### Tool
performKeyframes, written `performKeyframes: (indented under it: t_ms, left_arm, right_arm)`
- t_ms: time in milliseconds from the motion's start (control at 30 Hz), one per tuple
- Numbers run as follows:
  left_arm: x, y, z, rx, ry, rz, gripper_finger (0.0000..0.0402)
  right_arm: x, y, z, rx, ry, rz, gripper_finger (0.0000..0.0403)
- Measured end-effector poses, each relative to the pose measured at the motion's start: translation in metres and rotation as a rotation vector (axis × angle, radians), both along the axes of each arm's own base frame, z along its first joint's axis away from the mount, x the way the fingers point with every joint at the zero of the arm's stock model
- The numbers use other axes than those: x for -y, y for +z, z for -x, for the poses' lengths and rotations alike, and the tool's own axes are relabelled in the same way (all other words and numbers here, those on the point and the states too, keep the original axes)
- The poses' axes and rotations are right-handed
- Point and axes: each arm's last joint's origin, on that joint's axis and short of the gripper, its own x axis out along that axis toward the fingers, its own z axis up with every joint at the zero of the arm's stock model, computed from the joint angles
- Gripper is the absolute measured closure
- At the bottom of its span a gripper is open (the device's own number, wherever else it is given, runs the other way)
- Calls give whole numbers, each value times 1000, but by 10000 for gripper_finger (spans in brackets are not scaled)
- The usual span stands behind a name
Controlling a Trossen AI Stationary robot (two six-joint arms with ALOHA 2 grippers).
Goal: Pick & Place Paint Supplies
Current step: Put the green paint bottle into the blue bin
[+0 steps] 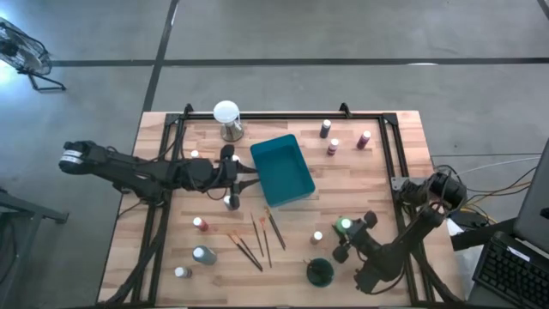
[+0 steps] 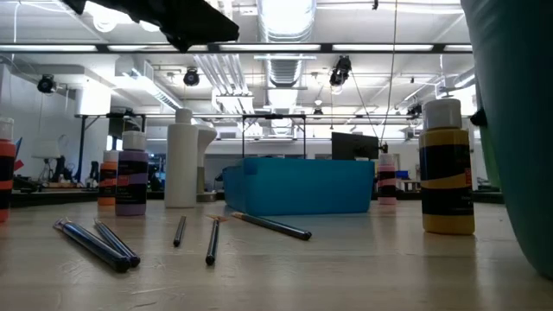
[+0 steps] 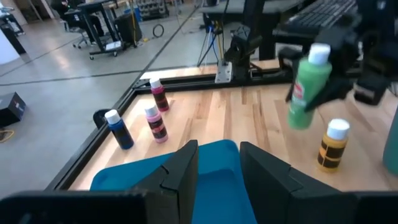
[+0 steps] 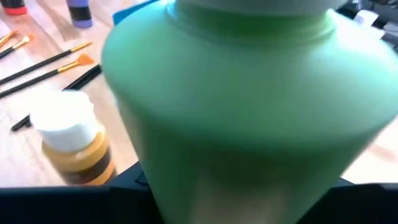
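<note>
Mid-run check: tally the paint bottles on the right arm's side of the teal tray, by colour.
Green bottle: 1
Yellow bottle: 1
Blue bottle: 1
Pink bottle, magenta bottle: 2
Total: 5

You see a teal tray (image 1: 282,171) near the middle of the wooden bench (image 1: 154,257), open side up. A white globe (image 1: 226,112) on its metal base stands near the far edge, apart from the tray.

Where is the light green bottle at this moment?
In the high view the light green bottle sits in the right gripper, near the table's front right, beside the yellow bottle and behind the dark green cup.
</note>
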Motion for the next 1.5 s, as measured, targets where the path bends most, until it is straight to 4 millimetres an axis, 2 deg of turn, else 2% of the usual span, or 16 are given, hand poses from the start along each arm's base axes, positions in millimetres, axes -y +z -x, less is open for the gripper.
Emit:
performKeyframes:
  t_ms: [200, 367, 567, 700, 933, 1167, 1333, 1500]
  left_arm:
    - [0, 9, -1, -26, -24, -13, 276]
    - [-2, 15, -6, -120, -103, -28, 280]
    - [-4, 26, -32, -265, -145, -44, 282]
    - [-2, 39, -56, -309, -169, -99, 279]
    - [0, 62, -91, -355, -221, -146, 228]
    - [1, 54, -111, -390, -264, -226, 160]
    - [-1, 50, -118, -378, -320, -236, 148]
    - [-3, 58, -121, -319, -371, -226, 152]
  right_arm:
    - [12, 24, 9, 24, 10, -41, 238]
    - [20, 52, 18, -58, 59, -115, 243]
    - [36, 89, 30, -86, 154, -190, 239]
    - [50, 104, 32, -164, 199, -235, 243]
    - [67, 119, 34, -250, 260, -298, 241]
    - [70, 129, 29, -275, 293, -311, 244]
    - [68, 138, 21, -292, 319, -299, 242]
    - [68, 141, 2, -380, 336, -301, 245]
